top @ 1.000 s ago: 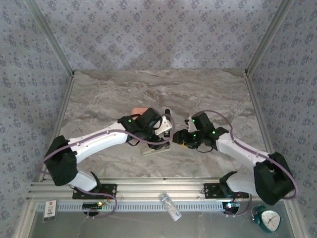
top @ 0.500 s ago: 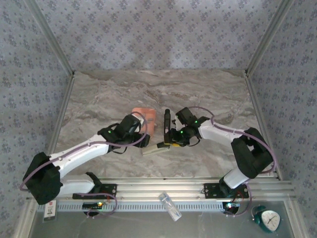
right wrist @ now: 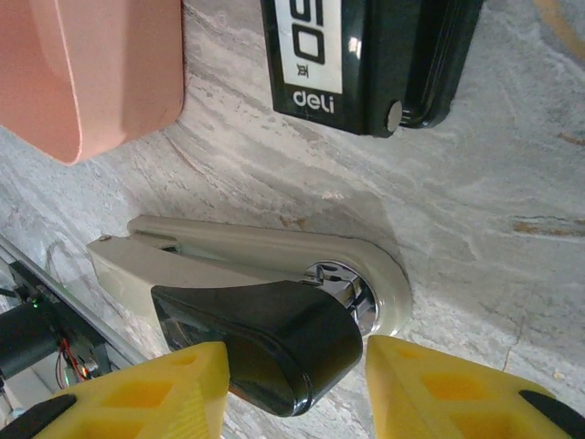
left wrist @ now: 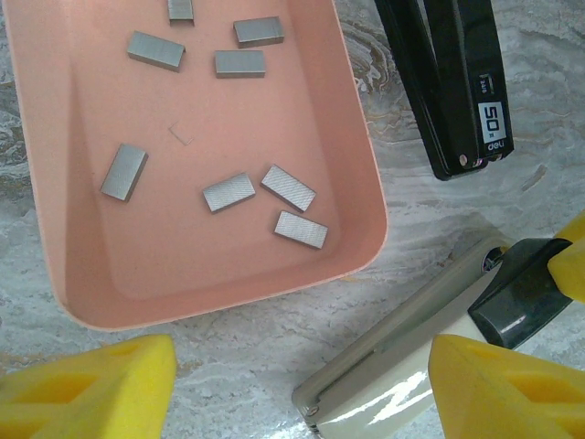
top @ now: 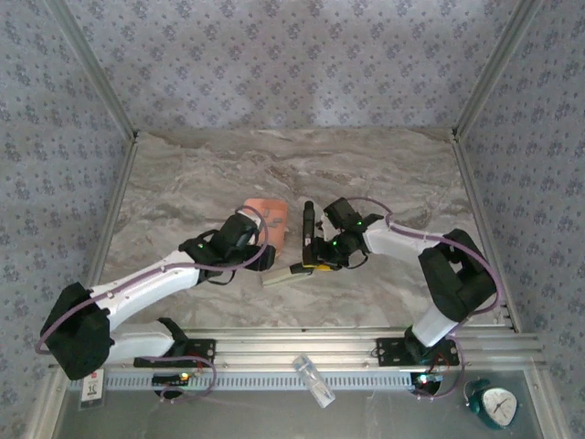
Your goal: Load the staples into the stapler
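Observation:
Several small grey staples [left wrist: 228,192] lie loose in the salmon tray [left wrist: 183,247]. A black stapler [left wrist: 452,82] lies to the tray's right. A beige stapler [left wrist: 402,357] with a black rear end [right wrist: 274,352] lies in front of the tray, its metal channel showing. My left gripper [left wrist: 302,389] hangs open over the bare table just below the tray's near edge, its right finger above the beige stapler's front. My right gripper [right wrist: 297,389] is part open around the black rear end of the beige stapler [top: 285,276], one yellow finger on each side.
The tray [top: 267,212] and black stapler [top: 308,224] sit mid-table, close together between both wrists. A clear vial [top: 313,380] lies on the front rail, a teal clock [top: 496,405] at bottom right and a small card [top: 92,386] at bottom left. Patterned walls enclose the table.
My right arm swung left onto the beige stapler's rear end and its jaws narrowed round it. My left arm drew back and lower, its jaws a little wider. Little has moved in the last half second.

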`<control>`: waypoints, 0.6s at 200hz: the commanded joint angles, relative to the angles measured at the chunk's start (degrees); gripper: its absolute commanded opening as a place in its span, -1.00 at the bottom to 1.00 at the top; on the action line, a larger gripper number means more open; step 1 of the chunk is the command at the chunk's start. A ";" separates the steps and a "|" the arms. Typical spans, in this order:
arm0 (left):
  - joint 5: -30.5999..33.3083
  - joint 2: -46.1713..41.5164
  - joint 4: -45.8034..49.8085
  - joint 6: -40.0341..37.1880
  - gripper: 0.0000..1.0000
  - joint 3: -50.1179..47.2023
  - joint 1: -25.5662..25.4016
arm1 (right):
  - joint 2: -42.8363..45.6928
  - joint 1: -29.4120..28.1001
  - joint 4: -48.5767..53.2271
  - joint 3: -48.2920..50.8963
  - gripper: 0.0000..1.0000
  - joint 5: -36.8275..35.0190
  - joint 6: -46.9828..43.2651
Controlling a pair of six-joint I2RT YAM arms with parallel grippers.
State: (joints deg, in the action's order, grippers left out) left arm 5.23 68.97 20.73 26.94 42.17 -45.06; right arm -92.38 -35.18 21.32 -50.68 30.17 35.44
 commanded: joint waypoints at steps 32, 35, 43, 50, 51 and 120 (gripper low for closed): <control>-5.48 -1.26 -2.84 -0.90 0.47 -1.02 0.05 | 6.67 -1.16 10.47 -1.33 0.12 -9.73 0.15; -6.34 -1.11 -3.07 -1.23 0.47 -1.02 0.06 | 7.43 -1.16 10.56 -1.35 0.13 -9.78 0.81; -8.85 -0.63 -3.63 -1.89 0.47 -0.96 0.05 | 9.27 -1.10 10.54 -1.31 0.15 -9.96 2.29; -10.54 -0.14 -3.98 -2.37 0.48 -0.87 0.05 | 10.99 -1.11 10.19 -1.07 0.16 -10.00 3.11; -10.79 -0.01 -3.96 -2.44 0.48 -0.87 0.06 | 11.16 -1.12 10.08 -1.04 0.16 -9.98 3.21; -15.73 10.26 0.14 -6.47 0.54 3.19 -0.02 | 20.95 -2.26 4.89 5.12 0.23 -11.92 11.54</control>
State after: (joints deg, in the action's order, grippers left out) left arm -8.16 77.12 19.03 22.81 42.83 -45.06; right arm -73.23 -36.45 26.04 -47.81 20.49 43.13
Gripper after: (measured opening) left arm 0.765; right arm 0.614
